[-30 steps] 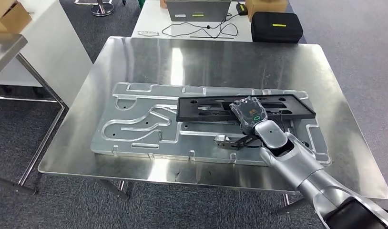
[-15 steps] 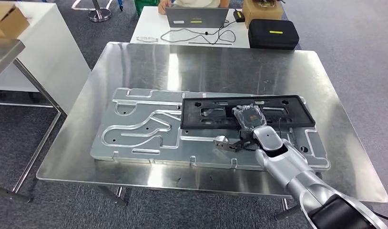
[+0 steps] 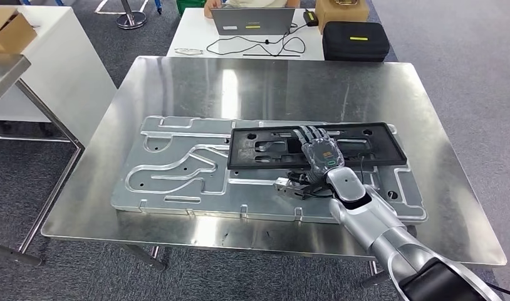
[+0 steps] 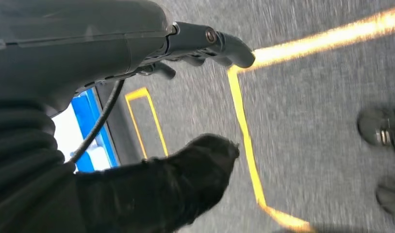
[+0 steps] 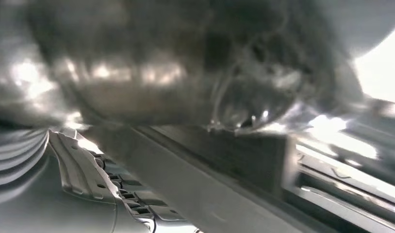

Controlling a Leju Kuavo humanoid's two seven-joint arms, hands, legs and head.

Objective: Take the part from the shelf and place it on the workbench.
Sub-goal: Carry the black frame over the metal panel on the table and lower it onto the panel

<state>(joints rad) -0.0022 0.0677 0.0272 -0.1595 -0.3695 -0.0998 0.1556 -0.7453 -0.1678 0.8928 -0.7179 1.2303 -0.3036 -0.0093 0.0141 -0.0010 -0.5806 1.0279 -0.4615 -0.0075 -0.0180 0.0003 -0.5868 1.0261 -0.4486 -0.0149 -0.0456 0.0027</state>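
The part, a long black rectangular frame [image 3: 365,141], lies flat on a silver machined plate [image 3: 177,169] on the steel workbench [image 3: 271,81]. My right hand [image 3: 318,157] lies on the frame's middle, fingers stretched flat across its top and thumb beside its near edge. Close up and blurred in the right wrist view, the frame's dark edge [image 5: 254,150] sits on the plate. My left hand [image 4: 113,39] hangs over grey carpet, fingers and thumb apart, holding nothing.
Behind the workbench a white table holds a laptop [image 3: 249,19], cables [image 3: 265,45], a black case [image 3: 354,41] and a cardboard box [image 3: 333,9]. A white cabinet [image 3: 52,69] stands at the left. Yellow floor tape [image 4: 244,126] and a person's shoe [image 4: 380,128] lie below.
My right hand's fingers, curled over the frame before, have stretched out flat across it. The camera has shifted slightly; the frame stays on the plate.
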